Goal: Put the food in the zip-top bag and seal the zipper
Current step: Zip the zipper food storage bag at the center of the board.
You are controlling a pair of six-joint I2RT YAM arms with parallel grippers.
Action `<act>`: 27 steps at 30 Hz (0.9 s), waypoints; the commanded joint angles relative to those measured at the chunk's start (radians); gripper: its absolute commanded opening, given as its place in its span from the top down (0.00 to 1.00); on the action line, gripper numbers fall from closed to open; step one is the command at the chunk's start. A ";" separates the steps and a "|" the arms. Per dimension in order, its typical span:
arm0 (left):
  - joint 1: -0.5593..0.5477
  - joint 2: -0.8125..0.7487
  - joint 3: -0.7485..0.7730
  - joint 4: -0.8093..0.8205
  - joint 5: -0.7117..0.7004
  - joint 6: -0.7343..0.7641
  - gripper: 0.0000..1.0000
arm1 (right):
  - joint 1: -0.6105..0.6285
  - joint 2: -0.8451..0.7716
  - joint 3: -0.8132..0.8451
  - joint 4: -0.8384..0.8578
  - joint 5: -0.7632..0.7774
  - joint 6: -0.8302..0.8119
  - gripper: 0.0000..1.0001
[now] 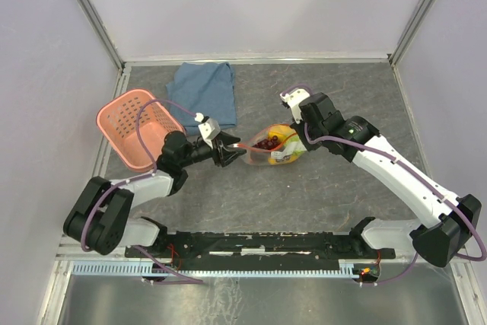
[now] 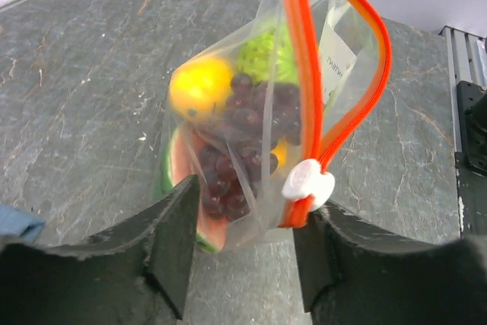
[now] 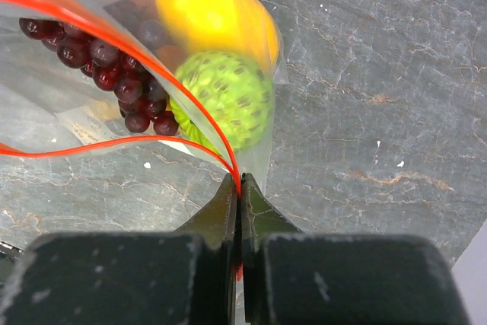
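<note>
The clear zip-top bag (image 1: pixel 275 147) lies mid-table with the food inside: a yellow-orange fruit (image 2: pixel 199 86), dark grapes (image 2: pixel 245 131), a green bumpy ball (image 3: pixel 225 97) and a watermelon slice (image 2: pixel 176 180). Its orange-red zipper (image 2: pixel 304 74) gapes apart, with a white slider (image 2: pixel 308 184) at the end nearest the left arm. My left gripper (image 2: pixel 247 234) is open, one finger on each side of that bag corner, the right-hand finger against the strip under the slider. My right gripper (image 3: pixel 240 188) is shut on the zipper's other end (image 3: pixel 234 164).
A pink perforated basket (image 1: pixel 135 129) stands tilted at the left, beside the left arm. A folded blue cloth (image 1: pixel 204 90) lies behind the bag. Metal frame rails (image 1: pixel 114 51) border the table at the back and sides.
</note>
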 commanded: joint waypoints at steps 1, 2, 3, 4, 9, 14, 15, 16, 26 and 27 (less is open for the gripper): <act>-0.020 0.064 0.079 0.112 0.052 -0.002 0.51 | -0.006 -0.023 0.037 0.035 0.010 0.002 0.98; -0.021 0.077 0.092 0.108 0.070 -0.017 0.60 | -0.005 -0.024 0.041 0.032 0.012 0.002 0.99; -0.021 0.085 0.101 0.101 0.084 -0.025 0.68 | -0.006 -0.026 0.043 0.029 0.019 0.002 0.98; -0.020 0.084 0.102 0.085 0.087 -0.019 0.76 | -0.007 -0.032 0.045 0.026 0.027 0.002 0.98; -0.021 0.011 0.078 -0.004 0.040 0.032 0.96 | -0.013 -0.076 0.033 0.026 0.065 0.001 0.98; -0.020 -0.095 0.111 -0.213 -0.013 0.087 0.97 | -0.015 -0.089 0.030 0.023 0.079 0.002 0.96; -0.020 -0.116 0.113 -0.246 -0.023 0.093 0.97 | -0.015 -0.092 0.030 0.023 0.084 0.002 0.96; -0.021 -0.129 0.115 -0.277 -0.034 0.099 0.97 | -0.015 -0.094 0.030 0.022 0.086 0.002 0.95; -0.020 -0.153 0.169 -0.429 -0.037 0.075 0.97 | -0.014 -0.179 0.053 0.075 -0.110 -0.064 0.66; -0.021 -0.157 0.170 -0.435 -0.035 0.076 0.97 | -0.014 -0.190 0.057 0.087 -0.141 -0.077 0.62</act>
